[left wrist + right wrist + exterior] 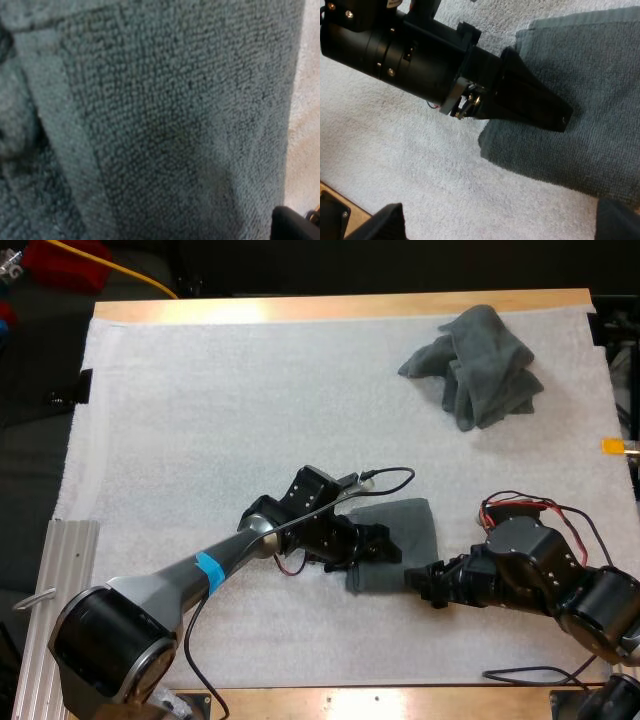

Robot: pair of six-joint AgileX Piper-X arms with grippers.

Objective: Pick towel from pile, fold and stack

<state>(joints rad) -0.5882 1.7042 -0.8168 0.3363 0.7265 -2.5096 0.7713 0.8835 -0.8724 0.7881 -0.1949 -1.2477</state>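
Mat (200, 420) bears folded towel (408, 532), long axis seemingly near-far.

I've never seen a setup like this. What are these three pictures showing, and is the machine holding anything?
It is a robot with two arms, each ending in a two-fingered gripper. One picture looks down from behind the arms; the other two come from cameras on the wrists. On the white mat lie a folded towel near the middle and a crumpled towel at the far right. The left gripper is down on the folded towel; whether it grips it, I cannot tell. The right gripper is open beside that towel, holding nothing.
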